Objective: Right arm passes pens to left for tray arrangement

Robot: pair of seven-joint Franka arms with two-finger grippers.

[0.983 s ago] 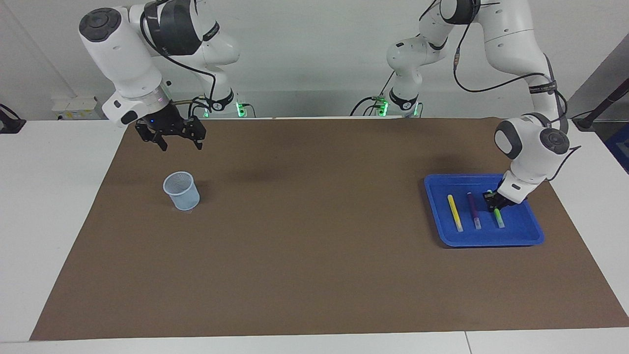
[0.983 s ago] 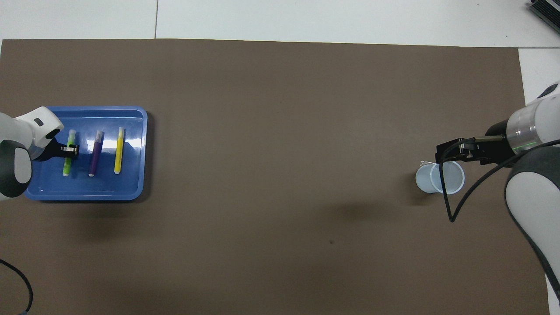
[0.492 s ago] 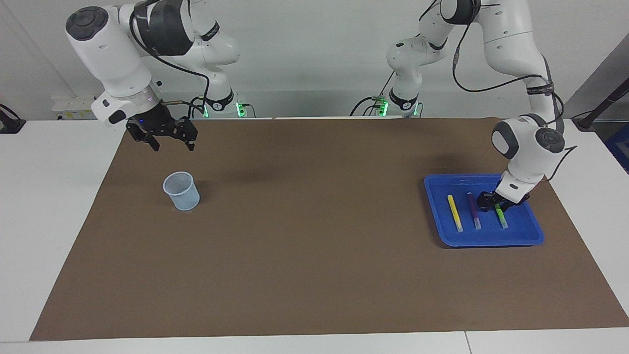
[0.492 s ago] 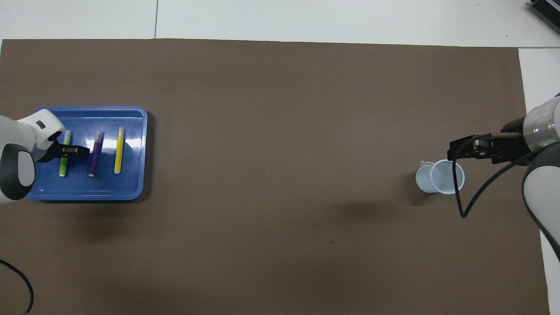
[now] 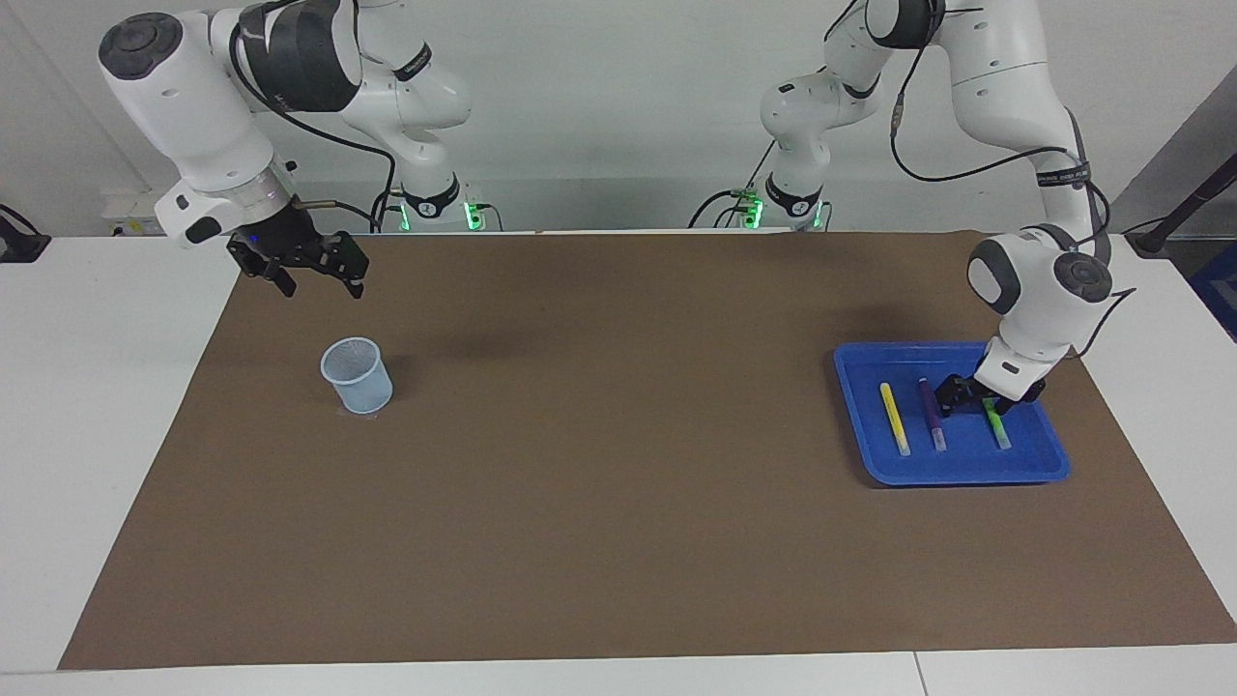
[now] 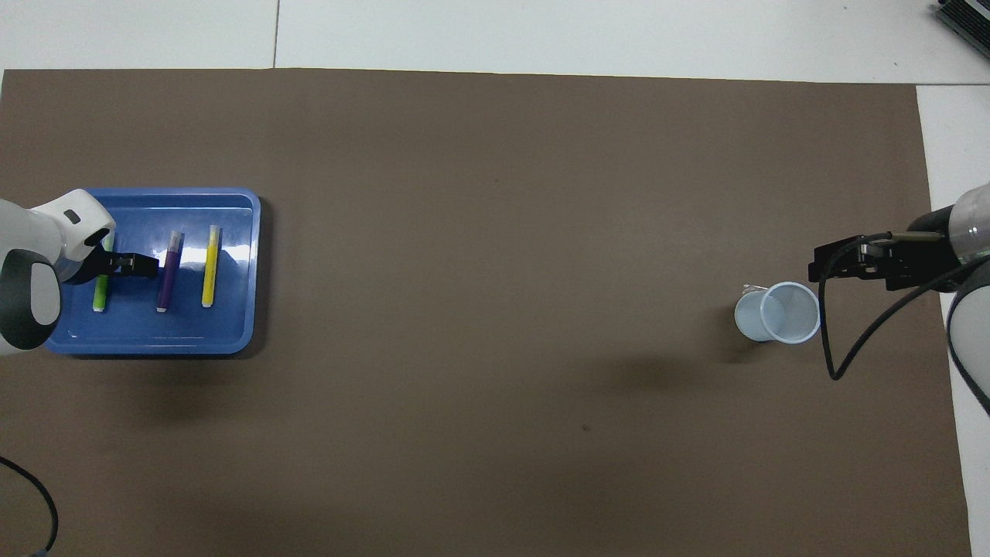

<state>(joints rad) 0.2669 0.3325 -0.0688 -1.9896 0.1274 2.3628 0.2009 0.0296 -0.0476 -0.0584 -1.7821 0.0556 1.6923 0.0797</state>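
The counter [image 5: 145, 406] is white and smooth, covered over most of its width by a flat, matte brown mat [image 5: 618, 464].

Toward the left arm's end sits the tray [image 5: 952, 471], a shallow square of glossy bright blue plastic with rounded corners and a raised rim. 3 slim pens lie flat in it, roughly parallel, each with a pale end pointing away from the robots: the yellow pen [image 5: 895, 418] nearest the middle of the counter, the purple pen [image 5: 932, 416] in the middle, the green pen [image 5: 995, 423] toward the outer rim.

The left gripper [image 5: 960, 403] is low over the tray, between the purple and green pens. In the overhead view its tip [image 6: 133, 264] reaches toward the purple pen [image 6: 168, 271], with the green pen [image 6: 101, 282] partly under the wrist. Its jaws appear to be apart and empty, though the angle leaves this uncertain; no pen is lifted off the tray floor.

Toward the right arm's end stands 1 pale mesh cup [image 5: 357, 375], a tapered round shape, upright. The right gripper [image 5: 311, 280], black, hangs in the air over the mat near its edge, well apart from all 3 pens. Its jaws are apart and hold nothing.
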